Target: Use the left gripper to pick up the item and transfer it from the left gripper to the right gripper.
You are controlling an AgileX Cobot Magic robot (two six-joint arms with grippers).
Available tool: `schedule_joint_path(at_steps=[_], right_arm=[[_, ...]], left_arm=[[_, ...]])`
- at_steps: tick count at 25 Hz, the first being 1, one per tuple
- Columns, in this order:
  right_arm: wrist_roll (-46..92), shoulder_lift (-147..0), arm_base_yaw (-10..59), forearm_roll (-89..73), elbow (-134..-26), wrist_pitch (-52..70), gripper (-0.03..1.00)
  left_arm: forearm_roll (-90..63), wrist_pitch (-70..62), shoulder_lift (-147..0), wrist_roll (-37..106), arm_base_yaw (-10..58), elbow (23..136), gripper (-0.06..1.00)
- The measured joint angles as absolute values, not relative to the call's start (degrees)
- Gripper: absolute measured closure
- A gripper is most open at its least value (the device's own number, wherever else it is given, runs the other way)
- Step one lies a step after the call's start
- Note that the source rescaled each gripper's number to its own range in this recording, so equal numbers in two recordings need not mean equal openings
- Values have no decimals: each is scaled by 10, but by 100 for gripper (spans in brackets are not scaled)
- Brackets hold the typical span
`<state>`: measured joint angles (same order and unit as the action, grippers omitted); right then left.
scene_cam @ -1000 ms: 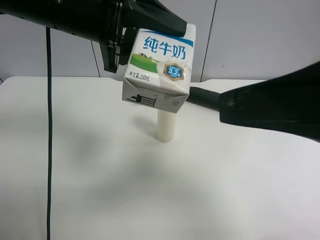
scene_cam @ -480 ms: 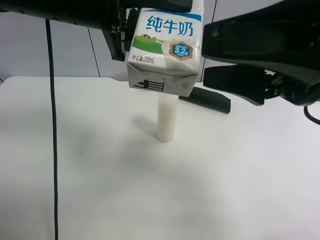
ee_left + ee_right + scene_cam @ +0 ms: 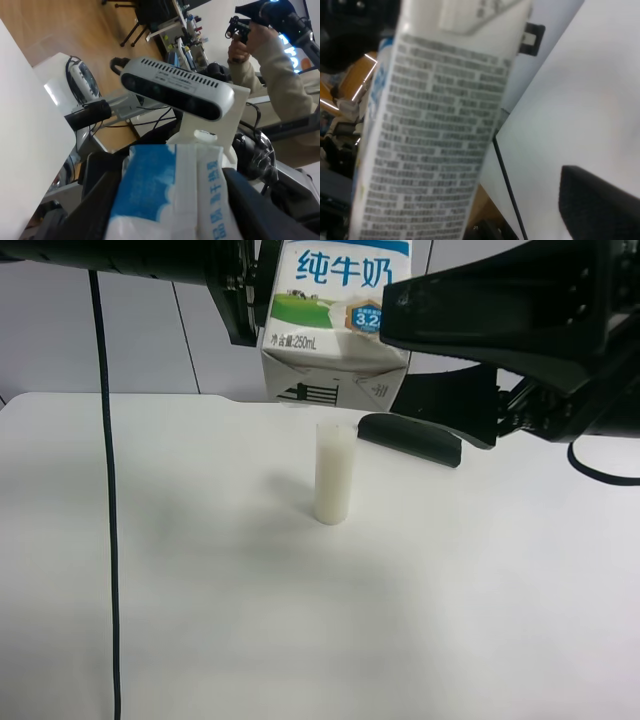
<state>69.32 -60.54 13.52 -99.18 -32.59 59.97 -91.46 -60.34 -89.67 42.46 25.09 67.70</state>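
The white milk carton [image 3: 335, 320] with blue and green print hangs high above the table, tilted. My left gripper [image 3: 245, 295], on the arm at the exterior high view's left, is shut on it; the left wrist view shows the carton [image 3: 170, 200] between its two black fingers [image 3: 100, 200]. My right gripper [image 3: 398, 352] comes in from that view's right with jaws open. One finger [image 3: 470, 305] overlaps the carton's right edge and the other finger [image 3: 450, 400] sits lower. In the right wrist view the carton's print panel [image 3: 440, 140] fills the frame close by.
A tall white cylinder [image 3: 334, 472] stands on the white table [image 3: 200, 620] below the carton. A dark green oblong case [image 3: 410, 440] lies behind it to the right. A thin black cable [image 3: 105, 490] hangs down at the left.
The left gripper has lifted the carton higher and slightly right. The right arm has swung in from the right, and its open fingers now reach the carton's right side.
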Motion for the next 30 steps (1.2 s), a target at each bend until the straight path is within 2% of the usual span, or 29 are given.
schedule_joint_path(at_steps=[7,16,25,28,30], right_arm=[[704,-606,135,-992,-326,600,-3],[716,-606,135,-992,-326,600,-3],[720,-606,135,-993,-326,616,-3],[721,-606,135,-993,-326,616,4],[721,-606,135,-993,-326,616,14]], left_arm=[[-915,-603,-897,430,256,677,94],[-914,-565,-898,470,311,677,94],[-930,-572,-941,492,313,677,94],[-939,-579,-946,504,313,677,94],[-945,-582,-946,509,313,677,94]])
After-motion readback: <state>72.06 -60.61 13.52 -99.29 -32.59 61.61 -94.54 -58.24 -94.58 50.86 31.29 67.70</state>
